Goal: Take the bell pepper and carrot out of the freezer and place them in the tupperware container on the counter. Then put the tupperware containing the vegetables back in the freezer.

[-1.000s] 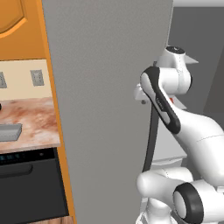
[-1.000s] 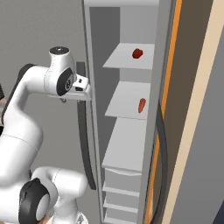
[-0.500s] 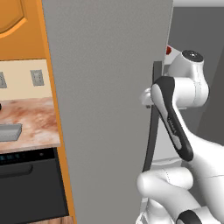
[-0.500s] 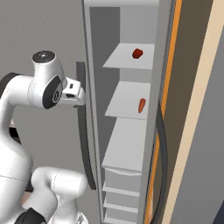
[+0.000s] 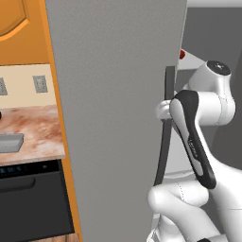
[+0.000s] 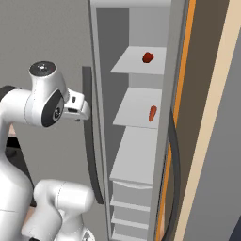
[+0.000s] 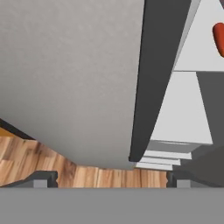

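The freezer stands with its grey door swung wide open, and pale shelves show inside. The red bell pepper lies on the upper shelf, and a sliver of it peeks past the closed door. One shelf lower lies the orange-red carrot, which also shows at the frame edge. My gripper is open with nothing between its fingertips, right beside the door's dark handle. The grey tupperware container rests on the marbled counter at far left.
The closed door stands between my arm and the counter. A black dishwasher front sits under the counter. A second dark curved handle hangs on the right of the freezer opening. Drawers fill the freezer's bottom. Wooden floor lies below.
My arm's upper joints have swung away from the door and a little lower, while the hand stays by the handle. The door and vegetables have not moved.
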Robot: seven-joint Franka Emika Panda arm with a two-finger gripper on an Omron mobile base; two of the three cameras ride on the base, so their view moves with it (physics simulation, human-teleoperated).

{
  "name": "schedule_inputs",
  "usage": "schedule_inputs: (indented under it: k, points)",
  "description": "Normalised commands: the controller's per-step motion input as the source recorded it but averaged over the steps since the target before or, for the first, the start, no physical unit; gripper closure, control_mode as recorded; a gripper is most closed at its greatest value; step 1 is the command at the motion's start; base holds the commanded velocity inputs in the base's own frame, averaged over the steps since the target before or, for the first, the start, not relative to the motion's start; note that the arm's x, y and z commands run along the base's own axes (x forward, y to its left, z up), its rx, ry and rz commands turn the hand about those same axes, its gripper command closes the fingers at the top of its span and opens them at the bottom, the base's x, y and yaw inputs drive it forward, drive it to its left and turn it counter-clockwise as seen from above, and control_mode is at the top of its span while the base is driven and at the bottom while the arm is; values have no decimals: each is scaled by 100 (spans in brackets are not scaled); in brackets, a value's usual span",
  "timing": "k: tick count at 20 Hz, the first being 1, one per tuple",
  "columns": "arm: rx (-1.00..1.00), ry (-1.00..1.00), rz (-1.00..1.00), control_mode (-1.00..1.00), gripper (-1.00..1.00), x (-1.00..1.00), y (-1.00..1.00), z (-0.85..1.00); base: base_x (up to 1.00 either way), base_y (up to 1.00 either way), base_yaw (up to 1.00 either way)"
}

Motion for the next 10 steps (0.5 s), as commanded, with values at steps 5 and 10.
schedule_inputs:
  k: [5,10]
  points:
    - [1,0,0,-100,-100,0,0,0,0,0,0]
    - [0,0,0,100,-100,0,-5,0,0,-29,-1]
